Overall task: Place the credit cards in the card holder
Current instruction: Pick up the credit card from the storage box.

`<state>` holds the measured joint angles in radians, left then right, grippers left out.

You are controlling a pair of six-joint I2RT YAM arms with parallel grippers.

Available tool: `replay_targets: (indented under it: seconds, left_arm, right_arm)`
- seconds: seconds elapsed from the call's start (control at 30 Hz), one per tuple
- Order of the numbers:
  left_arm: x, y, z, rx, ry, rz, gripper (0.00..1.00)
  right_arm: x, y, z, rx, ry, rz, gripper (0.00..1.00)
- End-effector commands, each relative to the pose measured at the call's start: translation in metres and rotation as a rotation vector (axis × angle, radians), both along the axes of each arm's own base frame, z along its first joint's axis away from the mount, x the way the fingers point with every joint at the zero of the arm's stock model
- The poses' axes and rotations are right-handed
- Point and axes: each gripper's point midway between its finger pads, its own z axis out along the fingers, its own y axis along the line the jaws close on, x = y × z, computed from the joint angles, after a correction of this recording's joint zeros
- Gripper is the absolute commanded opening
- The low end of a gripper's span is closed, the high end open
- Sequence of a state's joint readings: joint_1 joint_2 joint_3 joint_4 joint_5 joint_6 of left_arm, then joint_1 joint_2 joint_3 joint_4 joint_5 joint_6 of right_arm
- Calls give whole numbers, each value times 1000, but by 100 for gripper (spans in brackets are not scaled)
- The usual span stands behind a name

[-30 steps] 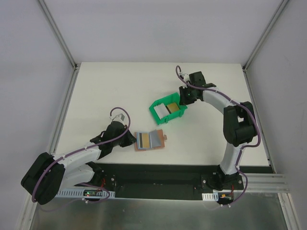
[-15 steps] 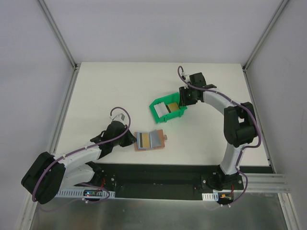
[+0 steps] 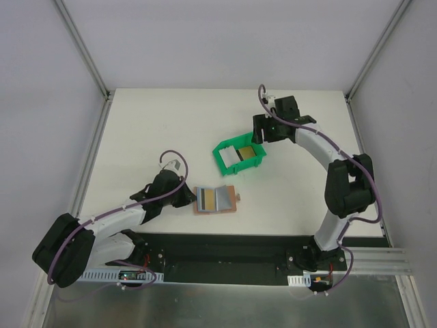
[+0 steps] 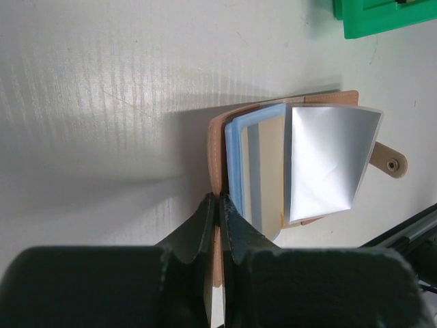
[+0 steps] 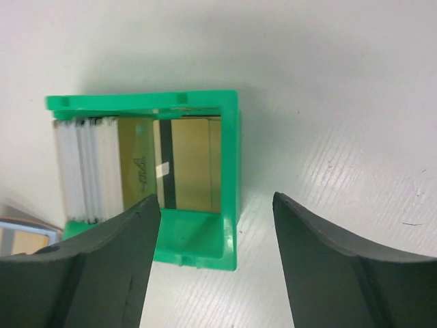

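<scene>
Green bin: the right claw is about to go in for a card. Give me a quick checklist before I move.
1. Right claw open: ok, jaws wide apart.
2. Right claw empty: ok, nothing between the fingers.
3. Cards in green bin: ok, gold card and white cards visible inside.
4. Claw centred on gold card: not ok, in the wrist view the gap sits about over the bin's right wall.
5. Card holder open: ok, pockets exposed.
6. Left claw shut on card holder's edge: ok.
</scene>
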<state>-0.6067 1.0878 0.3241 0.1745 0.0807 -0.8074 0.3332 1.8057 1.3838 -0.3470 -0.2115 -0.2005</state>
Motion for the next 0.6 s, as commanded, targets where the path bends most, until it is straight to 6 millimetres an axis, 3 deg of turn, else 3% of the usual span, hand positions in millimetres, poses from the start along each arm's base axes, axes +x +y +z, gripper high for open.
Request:
replay_targets:
  seconds: [0.0,0.27,0.57]
  left_arm:
    - [7,-7,12,-14,-21,-29,0]
    - [10,-13,17,-29,-20,-40,0]
    - [11,-17,22,-53,-22,-44,0]
  right_arm:
    - [0,16,64,131,-122,15,70]
    - [-28,75,41,205,-25,132,72]
    - [-23,95,9,200,61,132,75]
